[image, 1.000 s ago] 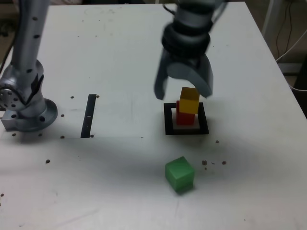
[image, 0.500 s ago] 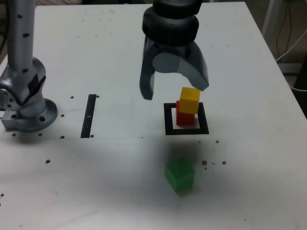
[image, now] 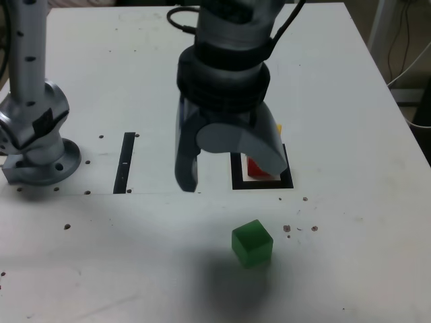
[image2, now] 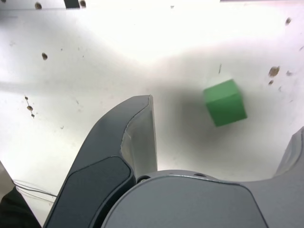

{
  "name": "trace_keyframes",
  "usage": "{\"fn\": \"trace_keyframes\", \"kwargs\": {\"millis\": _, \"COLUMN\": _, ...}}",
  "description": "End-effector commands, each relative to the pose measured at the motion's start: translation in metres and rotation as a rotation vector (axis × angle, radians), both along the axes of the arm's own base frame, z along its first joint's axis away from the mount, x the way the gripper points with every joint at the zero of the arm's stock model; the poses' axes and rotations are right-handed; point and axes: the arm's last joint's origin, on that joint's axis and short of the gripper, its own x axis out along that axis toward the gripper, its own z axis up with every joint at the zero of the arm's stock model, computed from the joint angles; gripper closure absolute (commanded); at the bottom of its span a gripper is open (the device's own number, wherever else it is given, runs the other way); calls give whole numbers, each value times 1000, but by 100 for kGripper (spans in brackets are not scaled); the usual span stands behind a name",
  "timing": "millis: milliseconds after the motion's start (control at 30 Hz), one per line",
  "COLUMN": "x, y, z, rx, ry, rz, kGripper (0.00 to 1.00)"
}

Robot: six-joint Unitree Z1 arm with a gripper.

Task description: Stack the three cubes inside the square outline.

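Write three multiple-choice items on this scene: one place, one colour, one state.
1. Where is the green cube?
A) Inside the square outline
B) On the white table, outside the outline
C) On the black strip

2. What colour is the square outline's frame?
A) Black
B) Blue
C) Orange

3. How does the gripper stand?
A) Shut on a cube
B) Shut, empty
C) Open, empty

1 B: the green cube sits apart from the square outline on the white table.
2 A: its thick border is black.
3 C: the gripper's jaws are spread wide, gripping nothing.
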Motion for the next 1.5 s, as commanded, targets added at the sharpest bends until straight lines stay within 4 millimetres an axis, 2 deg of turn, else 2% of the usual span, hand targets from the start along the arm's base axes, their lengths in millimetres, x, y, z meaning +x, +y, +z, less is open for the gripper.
{"fn": "trace_keyframes", "kwargs": {"millis": 0, "x": -1, "y": -4, "z": -2, "rx": 15, "ry": 6, "rz": 4, "kGripper": 0}}
{"fn": "trace_keyframes", "kwargs": {"millis": 133, "x": -4, "y": -9, "z": -5, "rx": 24, "ry": 4, "rz": 0, "kGripper": 0}}
{"fn": "trace_keyframes", "kwargs": {"millis": 267, "x": -1, "y": -15, "z": -18, "rx": -3, "ry": 29, "rz": -20, "kGripper": 0}}
{"fn": "trace_keyframes", "kwargs": {"millis": 700, "x": 26, "y": -29, "z": -65, "rx": -31, "ry": 42, "rz": -63, "kGripper": 0}}
{"fn": "trace_keyframes", "kwargs": {"millis": 867, "x": 36, "y": -29, "z": -83, "rx": -33, "ry": 64, "rz": -65, "kGripper": 0}}
{"fn": "trace_keyframes", "kwargs": {"millis": 1067, "x": 40, "y": -23, "z": -91, "rx": -30, "ry": 82, "rz": -60, "kGripper": 1}}
{"fn": "trace_keyframes", "kwargs": {"millis": 1467, "x": 48, "y": -29, "z": -109, "rx": -77, "ry": 88, "rz": -101, "kGripper": 10}}
